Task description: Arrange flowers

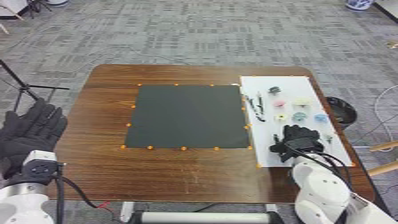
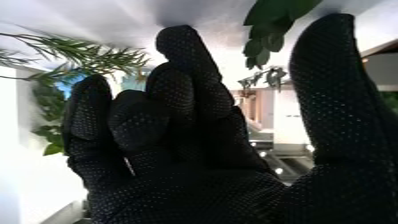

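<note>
My right hand is over the near part of the white sheet, on the right side of the brown wooden table. The wrist view gives me its state: my fingers stand up, some a little bent, and my thumb is straight and set wide of them, with nothing pinched in that gap.

That same close view gives me foliage in detail. A sprig with needle-like leaves spreads beyond my fingers on the side away from my thumb, with something blue just beside it and a sprig with rounded leaves near that. Broad dark-green leaves hang beyond the gap between fingers and thumb; whether they touch me I cannot tell.

The head view gives me the layout. Beyond my right hand, on the white sheet, lie a pink flower, a cream flower, a small white flower with a yellow centre, a teal flower and, farther right, a blue flower. A dark bloom sits at the far end. The dark square mat, ringed with orange dots, lies left of the sheet.

My left hand is off the table's left side, fingers straight and slightly spread, holding nothing.
</note>
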`<move>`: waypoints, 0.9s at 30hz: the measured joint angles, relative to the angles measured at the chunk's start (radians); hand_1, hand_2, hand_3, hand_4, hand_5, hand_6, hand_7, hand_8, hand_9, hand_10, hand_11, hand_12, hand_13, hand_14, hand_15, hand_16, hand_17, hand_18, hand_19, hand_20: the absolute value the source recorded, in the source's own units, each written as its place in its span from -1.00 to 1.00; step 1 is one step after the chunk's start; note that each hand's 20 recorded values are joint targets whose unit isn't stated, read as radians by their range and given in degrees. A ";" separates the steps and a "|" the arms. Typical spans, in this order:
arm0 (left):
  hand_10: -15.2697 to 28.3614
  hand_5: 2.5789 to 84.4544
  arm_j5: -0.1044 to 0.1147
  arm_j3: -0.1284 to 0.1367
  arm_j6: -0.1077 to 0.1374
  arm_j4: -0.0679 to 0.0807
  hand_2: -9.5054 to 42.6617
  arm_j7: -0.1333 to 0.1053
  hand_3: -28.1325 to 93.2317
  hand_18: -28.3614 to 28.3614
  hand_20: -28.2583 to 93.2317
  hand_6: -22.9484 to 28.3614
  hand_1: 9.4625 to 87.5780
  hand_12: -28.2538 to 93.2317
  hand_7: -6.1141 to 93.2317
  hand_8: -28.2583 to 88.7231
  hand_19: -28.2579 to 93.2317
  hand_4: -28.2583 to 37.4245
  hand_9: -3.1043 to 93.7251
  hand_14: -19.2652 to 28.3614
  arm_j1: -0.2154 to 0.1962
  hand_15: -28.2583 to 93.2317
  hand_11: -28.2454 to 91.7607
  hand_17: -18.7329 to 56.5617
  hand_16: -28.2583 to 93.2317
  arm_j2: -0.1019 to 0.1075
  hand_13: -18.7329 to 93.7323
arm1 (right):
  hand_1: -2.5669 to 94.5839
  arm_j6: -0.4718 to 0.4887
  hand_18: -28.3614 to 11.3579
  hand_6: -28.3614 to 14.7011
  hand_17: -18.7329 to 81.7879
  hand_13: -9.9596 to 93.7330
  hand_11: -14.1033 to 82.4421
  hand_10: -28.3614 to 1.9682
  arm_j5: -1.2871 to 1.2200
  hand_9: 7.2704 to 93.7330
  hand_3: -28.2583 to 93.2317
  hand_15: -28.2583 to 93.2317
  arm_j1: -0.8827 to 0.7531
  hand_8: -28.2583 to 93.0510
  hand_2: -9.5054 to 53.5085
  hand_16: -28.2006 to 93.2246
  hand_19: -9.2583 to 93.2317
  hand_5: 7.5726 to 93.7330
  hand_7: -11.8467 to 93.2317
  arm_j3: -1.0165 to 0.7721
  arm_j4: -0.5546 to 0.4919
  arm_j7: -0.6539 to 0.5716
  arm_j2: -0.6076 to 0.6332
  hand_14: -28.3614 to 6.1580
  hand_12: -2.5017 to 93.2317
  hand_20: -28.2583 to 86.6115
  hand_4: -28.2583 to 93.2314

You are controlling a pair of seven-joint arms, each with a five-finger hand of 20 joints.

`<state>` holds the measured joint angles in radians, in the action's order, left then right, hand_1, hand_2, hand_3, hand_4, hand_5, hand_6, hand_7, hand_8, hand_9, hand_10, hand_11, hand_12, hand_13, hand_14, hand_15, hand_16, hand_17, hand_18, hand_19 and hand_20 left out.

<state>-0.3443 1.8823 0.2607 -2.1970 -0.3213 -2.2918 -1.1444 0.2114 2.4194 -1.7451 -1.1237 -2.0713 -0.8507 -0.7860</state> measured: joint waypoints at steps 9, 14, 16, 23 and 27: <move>0.46 -0.07 0.000 0.001 -0.002 0.001 -0.03 0.001 0.65 0.40 -0.44 0.31 -0.66 -0.42 -0.76 -0.65 0.00 -1.00 -0.30 0.41 0.003 -0.23 -0.22 -0.70 -0.63 0.001 -0.30 | 0.11 0.083 -0.86 0.25 0.05 0.38 0.52 -0.13 -0.050 0.32 0.50 0.74 0.046 -0.23 -1.00 0.36 0.74 0.29 0.33 0.014 -0.008 0.005 -0.026 -0.35 0.26 0.29 -0.86; 0.46 -0.07 0.003 0.001 -0.006 0.001 -0.03 0.001 0.65 0.41 -0.44 0.30 -0.66 -0.42 -0.76 -0.64 0.00 -1.00 -0.30 0.41 0.002 -0.23 -0.22 -0.70 -0.63 0.001 -0.30 | 0.14 0.108 -0.84 0.25 0.09 0.42 0.36 0.01 -0.077 0.41 0.53 0.71 0.057 -0.22 -1.00 0.31 0.75 0.39 0.30 0.016 -0.014 0.015 -0.044 -0.26 0.41 0.27 -0.80; 0.46 -0.07 0.003 0.001 -0.008 0.001 -0.04 0.000 0.65 0.41 -0.44 0.30 -0.66 -0.42 -0.76 -0.64 0.00 -1.00 -0.30 0.41 0.002 -0.23 -0.22 -0.70 -0.63 0.001 -0.30 | 0.13 0.117 -0.80 0.24 0.11 0.45 0.32 0.05 -0.102 0.42 0.55 0.67 0.059 -0.22 -1.00 0.29 0.75 0.39 0.31 0.005 -0.015 0.011 -0.052 -0.18 0.41 0.26 -0.77; 0.46 -0.07 0.003 0.007 -0.009 0.001 -0.04 -0.001 0.65 0.41 -0.44 0.30 -0.66 -0.42 -0.76 -0.64 -0.01 -1.00 -0.30 0.41 0.000 -0.23 -0.22 -0.70 -0.63 0.001 -0.30 | 0.08 0.097 -0.76 0.26 0.18 0.58 0.04 0.25 -0.196 0.59 0.62 0.57 0.028 -0.29 -1.00 0.23 0.77 0.33 0.42 -0.061 -0.023 -0.004 -0.068 0.05 0.48 0.19 -0.78; 0.46 -0.07 0.003 0.013 -0.008 0.000 -0.04 -0.002 0.65 0.41 -0.44 0.30 -0.66 -0.42 -0.76 -0.64 -0.01 -1.00 -0.30 0.41 -0.002 -0.23 -0.22 -0.70 -0.63 0.000 -0.30 | 0.06 -0.004 -0.75 0.25 0.20 0.61 0.02 0.23 -0.166 0.61 0.64 0.56 -0.032 -0.29 -1.00 0.23 0.79 0.35 0.42 -0.074 -0.038 0.000 -0.058 0.10 0.49 0.19 -0.74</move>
<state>-0.3411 1.8957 0.2523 -2.1965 -0.3229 -2.2942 -1.1439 0.2075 2.2530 -1.7772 -1.1980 -2.1091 -0.8505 -0.8441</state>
